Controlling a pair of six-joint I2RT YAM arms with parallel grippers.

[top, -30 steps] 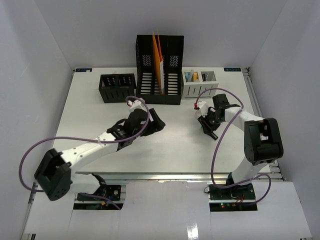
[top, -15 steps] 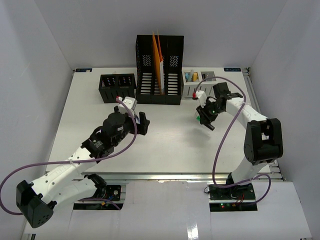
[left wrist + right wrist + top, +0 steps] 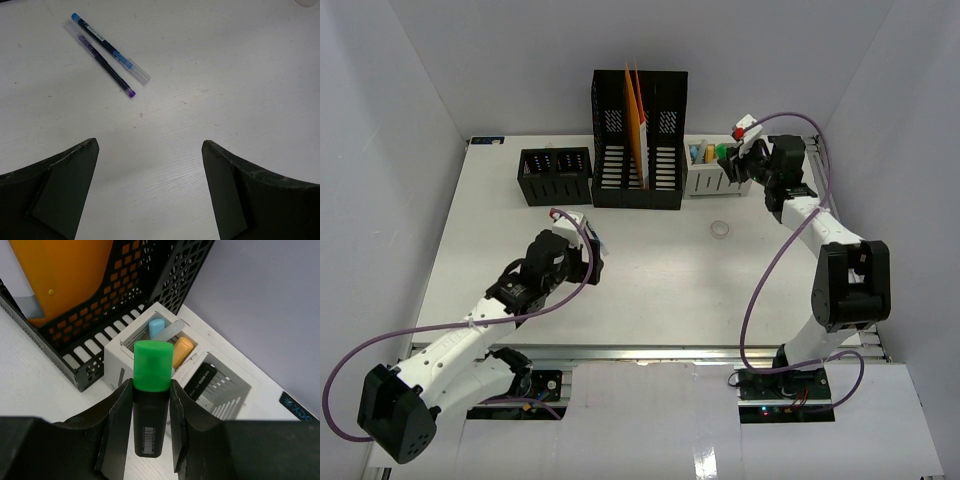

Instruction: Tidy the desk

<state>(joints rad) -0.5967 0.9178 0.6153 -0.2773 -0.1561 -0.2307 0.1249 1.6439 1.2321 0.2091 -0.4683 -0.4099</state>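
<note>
While right gripper [image 3: 151,402] clamps green-capped highlighter [image 3: 152,372] above white organizer [image 3: 119,356], far right of desk [image 3: 660,290]: centre over a free compartment, lower upright, then release. Meanwhile left gripper [image 3: 150,175] spread wide, 2 pens [image 3: 107,57] just beyond.

White desk [image 3: 650,290] fills middle of frame. Upper centre: tall black file rack [image 3: 660,110] holding orange folders [image 3: 636,120]; low black tray [image 3: 555,175] to its left, white caddy [image 3: 705,180] to its right. At caddy, right gripper [image 3: 738,160] with green-capped marker [image 3: 720,151] at its tip (grip itself hard to make out). Below caddy, small clear ring [image 3: 721,229]. Left of centre, left gripper [image 3: 592,250], pointing toward upper right
</note>
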